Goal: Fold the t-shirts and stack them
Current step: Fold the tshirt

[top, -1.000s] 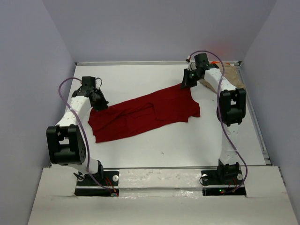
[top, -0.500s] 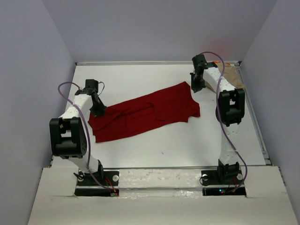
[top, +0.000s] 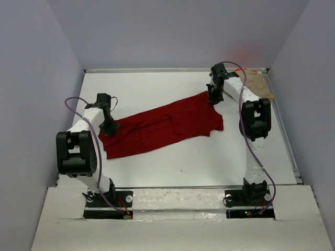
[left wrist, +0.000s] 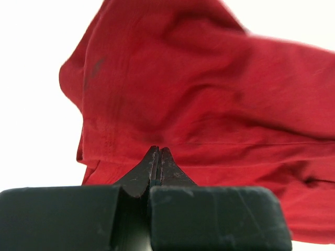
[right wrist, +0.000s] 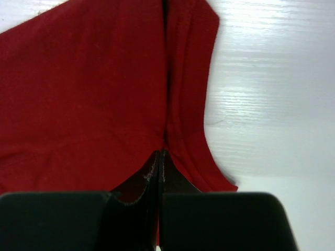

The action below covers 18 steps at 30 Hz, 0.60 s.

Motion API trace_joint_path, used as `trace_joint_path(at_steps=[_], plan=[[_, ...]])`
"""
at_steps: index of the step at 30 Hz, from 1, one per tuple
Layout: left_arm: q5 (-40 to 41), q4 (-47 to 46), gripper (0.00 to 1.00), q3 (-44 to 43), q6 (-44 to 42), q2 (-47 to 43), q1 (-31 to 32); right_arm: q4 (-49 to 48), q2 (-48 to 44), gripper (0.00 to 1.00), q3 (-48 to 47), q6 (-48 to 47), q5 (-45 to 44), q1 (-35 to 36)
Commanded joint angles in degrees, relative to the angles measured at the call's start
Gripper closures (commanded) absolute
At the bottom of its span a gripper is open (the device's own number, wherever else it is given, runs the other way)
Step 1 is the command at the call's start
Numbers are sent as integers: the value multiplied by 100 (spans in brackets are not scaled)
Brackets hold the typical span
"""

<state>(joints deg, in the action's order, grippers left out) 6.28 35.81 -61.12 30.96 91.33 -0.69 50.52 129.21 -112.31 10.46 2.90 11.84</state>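
Shirt, dark red (top: 162, 128): is lying spread and rumpled, running diagonally across the middle of the white counter (top: 209, 157).
Left pincer (top: 109, 127): is pressing its jaws together, tips sitting over that shirt's near-left end.
Right pincer (top: 211, 99): is also pressing its jaws together, tips at the far-right corner; whether cloth is caught, cannot tell.
Shirt, tan (top: 258, 83): is lying folded in the counter's far right corner.

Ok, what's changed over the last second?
The left tool slid nearer along the red shirt's left end. The right tool came nearer onto its far right corner, its arm uncovering more of the tan shirt. Both tools stayed shut; the red shirt hasn't shifted.
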Motion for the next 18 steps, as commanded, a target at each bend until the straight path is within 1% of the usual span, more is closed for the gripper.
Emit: trace_joint_path(at_steps=[1,5,10,13,16,17,18], plan=[[40,66,100,276,138,-238,34,-218,166,100,-124,-105,281,64],[-13,22,100,399,226,-116,34,-122,403,100,-326,-141,405,64],[-469,-48,100,627,279,69,16,-78,491,100,-335,-176,396,64],[-558,-74,100,821,296,139,16,-8,605,100,-432,-237,370,64],[-602,-197,100,1032,340,70,16,89,815,100,-712,-263,378,64],[-602,-215,100,1145,349,17,16,211,895,100,-957,-290,396,64],[-846,-267,100,1216,367,-18,16,265,983,100,-1107,-342,422,64]])
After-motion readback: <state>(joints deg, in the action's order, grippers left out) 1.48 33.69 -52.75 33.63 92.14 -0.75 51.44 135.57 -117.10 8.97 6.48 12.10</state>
